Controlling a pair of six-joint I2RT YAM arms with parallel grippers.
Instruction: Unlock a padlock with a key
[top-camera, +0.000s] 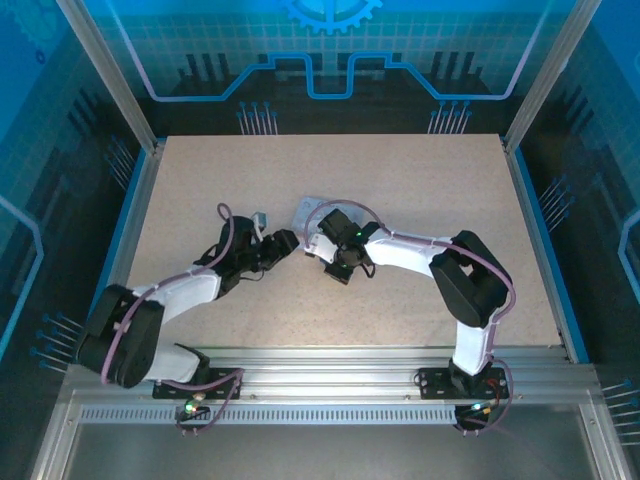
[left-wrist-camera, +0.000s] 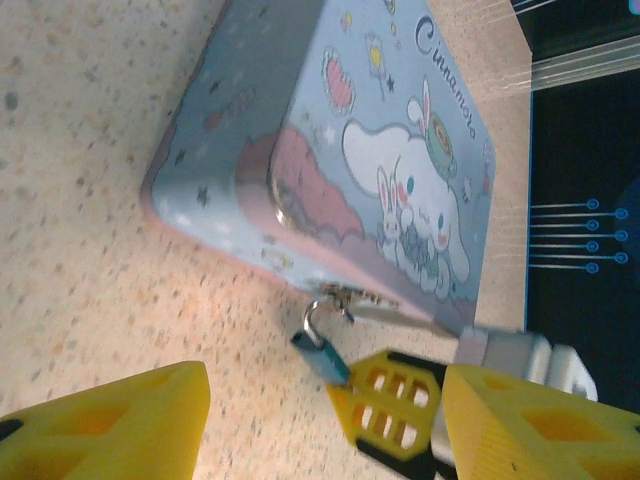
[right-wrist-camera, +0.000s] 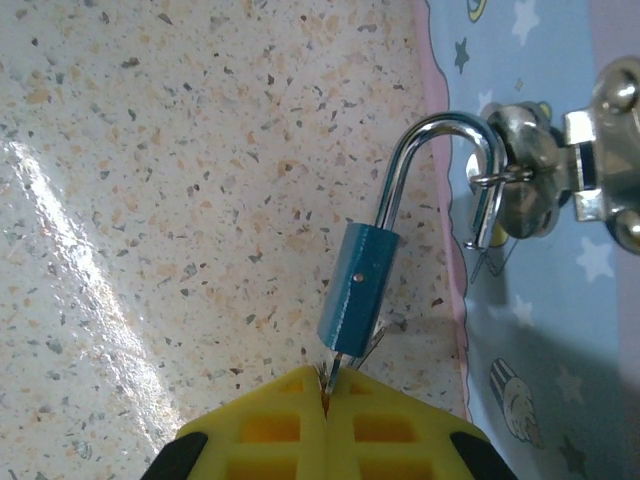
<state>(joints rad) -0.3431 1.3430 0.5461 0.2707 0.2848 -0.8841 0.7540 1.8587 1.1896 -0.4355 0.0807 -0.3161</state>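
**Left side.** The left gripper (left-wrist-camera: 322, 420) is hovering low over the table (top-camera: 420, 190) just beside the tin (left-wrist-camera: 400, 130). Its yellow fingers are spread wide and are carrying nothing.

**Centre.** The tin is lying near the middle of the table. The padlock (right-wrist-camera: 358, 288) is hanging at the tin's side wall. Its shackle (right-wrist-camera: 430, 125) is threaded through the ring of the hasp (right-wrist-camera: 520, 180), and its blue body is reaching out over the table surface.

**Right side.** The right gripper (right-wrist-camera: 326, 425) is pressing its fingers together on the key (right-wrist-camera: 331, 372), which is entering the underside of the padlock body.

**Progress.**
- Insertion is judged done.
- One shackle leg is sitting in the body while the other is standing clear of it beside the hasp. This suggests the lock is released or releasing.
- Whether the turn is complete cannot be confirmed.
- The shackle is not yet lifted off the hasp.

**Obscured.**
- The key's head is buried between the pads, leaving a thin sliver exposed.
- The keyway is facing the fingers.
- The free leg is partly masked by the hasp ring.
- From above, the lock and key are too small to make out.
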